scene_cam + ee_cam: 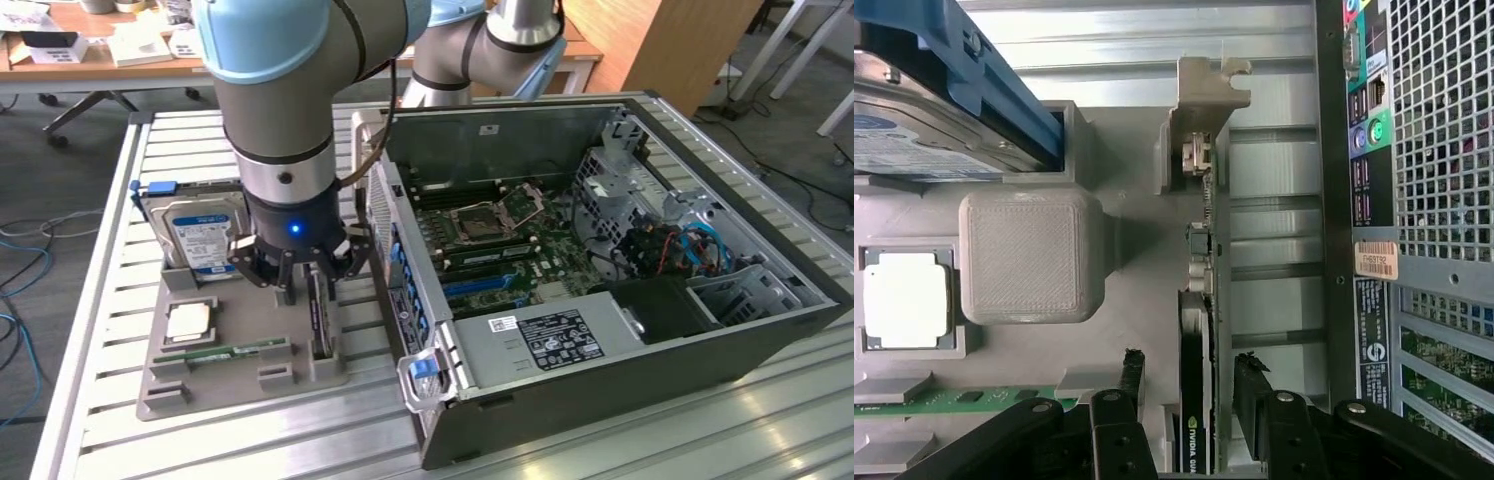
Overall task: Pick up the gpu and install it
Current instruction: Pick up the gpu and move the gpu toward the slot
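The gpu [320, 322] is a thin black card standing on edge in a slot of the grey holder tray [220, 392], beside the open computer case [601, 250]. In the wrist view the gpu [1196, 330] runs lengthwise, with its pale metal bracket [1204, 95] at the far end. My gripper [312, 282] hangs straight down over the card's middle. It is open: the gripper [1191, 385] has one black fingertip [1131, 372] on each side of the card, with a small gap on both sides. Nothing is held.
On the same tray stand a silver hard drive [200, 235] with a blue-white label, a CPU [187, 320] and a green RAM stick [220, 353]. The case lies on its side with the motherboard [494, 240] exposed; its rear panel [1434, 200] is close beside the gpu.
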You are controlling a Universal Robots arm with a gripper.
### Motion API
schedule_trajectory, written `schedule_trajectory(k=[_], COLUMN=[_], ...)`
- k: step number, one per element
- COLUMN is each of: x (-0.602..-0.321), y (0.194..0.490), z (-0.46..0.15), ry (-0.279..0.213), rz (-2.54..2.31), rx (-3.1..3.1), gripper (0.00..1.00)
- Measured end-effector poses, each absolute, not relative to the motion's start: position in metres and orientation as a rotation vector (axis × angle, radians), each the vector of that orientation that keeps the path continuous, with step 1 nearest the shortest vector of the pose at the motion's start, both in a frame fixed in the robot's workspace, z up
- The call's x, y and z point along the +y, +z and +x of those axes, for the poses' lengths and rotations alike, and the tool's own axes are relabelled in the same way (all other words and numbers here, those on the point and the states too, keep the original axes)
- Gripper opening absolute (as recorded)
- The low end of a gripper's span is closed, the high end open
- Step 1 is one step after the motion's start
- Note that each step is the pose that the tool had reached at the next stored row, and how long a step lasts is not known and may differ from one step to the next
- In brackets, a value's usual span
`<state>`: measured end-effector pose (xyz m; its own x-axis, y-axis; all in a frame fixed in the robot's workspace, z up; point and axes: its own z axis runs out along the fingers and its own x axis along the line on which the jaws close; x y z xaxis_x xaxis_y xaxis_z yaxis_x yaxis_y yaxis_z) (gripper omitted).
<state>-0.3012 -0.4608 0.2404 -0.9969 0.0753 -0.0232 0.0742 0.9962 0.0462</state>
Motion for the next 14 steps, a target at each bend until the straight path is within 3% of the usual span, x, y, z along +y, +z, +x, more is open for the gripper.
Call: schedule_trajectory(k=[14], x=[-0.4608], y=[0.2357], z=[-0.3006], ry=[0.071], rz=[0.117], rx=[3.114], gripper=[0.49])
